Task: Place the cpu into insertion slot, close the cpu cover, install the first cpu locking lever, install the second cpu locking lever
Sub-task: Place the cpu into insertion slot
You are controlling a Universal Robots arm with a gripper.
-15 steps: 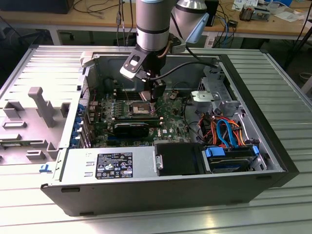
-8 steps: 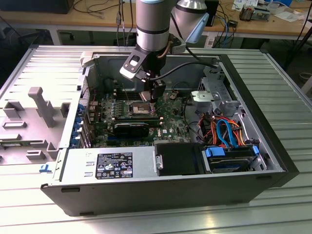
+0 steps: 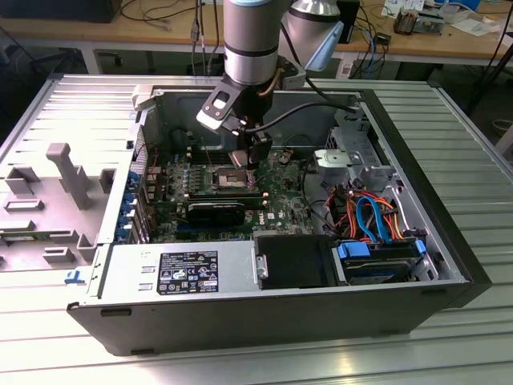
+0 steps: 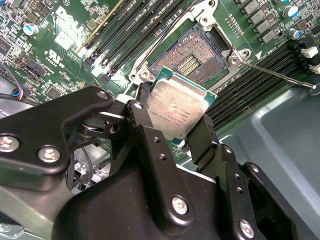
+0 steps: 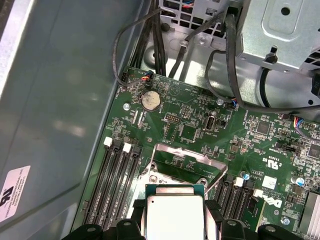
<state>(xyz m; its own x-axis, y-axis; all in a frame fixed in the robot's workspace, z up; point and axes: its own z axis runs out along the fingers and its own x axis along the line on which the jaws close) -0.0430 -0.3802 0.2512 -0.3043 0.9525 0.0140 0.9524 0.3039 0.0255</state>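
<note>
The arm reaches down into an open computer case (image 3: 449,241) that lies on its side on a ribbed metal table (image 3: 465,120). The gripper (image 3: 256,160) hangs low over the green board (image 3: 280,188), right by the insertion slot (image 3: 239,178) near the board's middle.

In the second wrist view the gripper (image 4: 175,107) is clamped on the cpu (image 4: 176,112). Its two black fingers (image 4: 202,137) press on opposite edges of the chip, and the silver-grey top faces the camera. The chip is not in the slot. It sits between the fingers just in front of the insertion slot (image 4: 192,56), whose dark, tan-tinged pin field lies bare inside its silver rim. A thin metal lever (image 4: 280,75) runs out from one corner of the slot across the neighbouring black memory slots (image 4: 125,30).

In the first wrist view the cpu (image 5: 173,212) shows between the fingertips. Beyond it the cpu cover (image 5: 200,159) is open, a silver frame raised off the slot, with the green board visible through its window. Black memory slots (image 5: 117,180) flank the socket on both sides. A round coin battery (image 5: 151,100) sits farther up the board, near a bundle of black cables (image 5: 160,45) leading into the case's metal cage.
</note>
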